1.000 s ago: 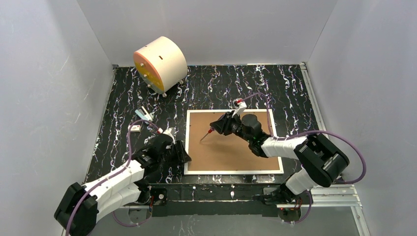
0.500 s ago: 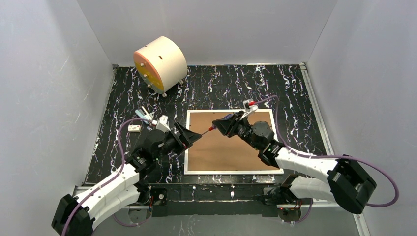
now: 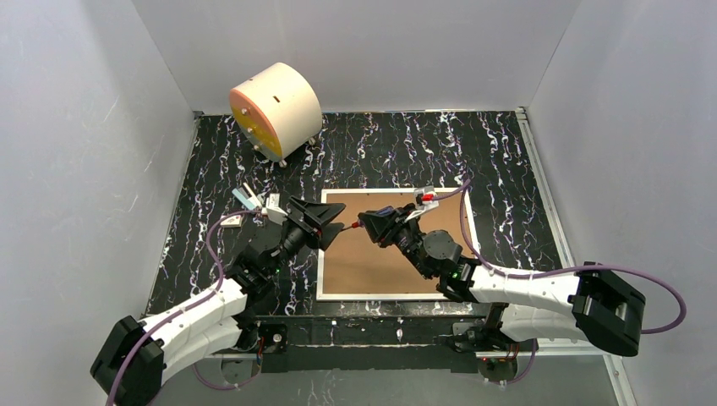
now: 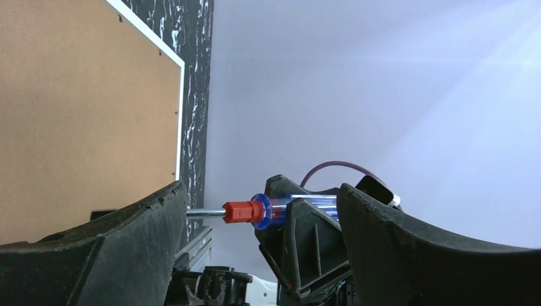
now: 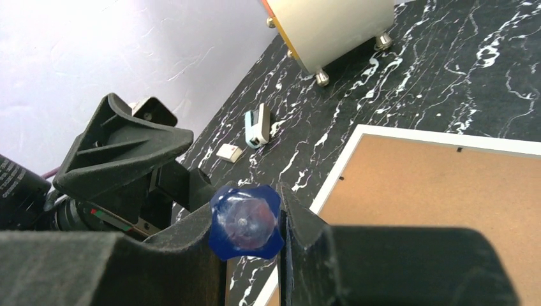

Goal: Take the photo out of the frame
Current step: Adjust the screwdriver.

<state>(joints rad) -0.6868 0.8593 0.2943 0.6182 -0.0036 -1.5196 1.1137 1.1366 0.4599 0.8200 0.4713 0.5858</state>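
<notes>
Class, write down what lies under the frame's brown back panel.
The brown back panel sits inside the white frame, flat on the marbled table. Anything beneath the panel, the photo included, is covered and cannot be seen.

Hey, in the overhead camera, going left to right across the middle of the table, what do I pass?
A small blue-and-white object → the open left gripper → the red collar of a screwdriver → the right gripper that holds it.
</notes>
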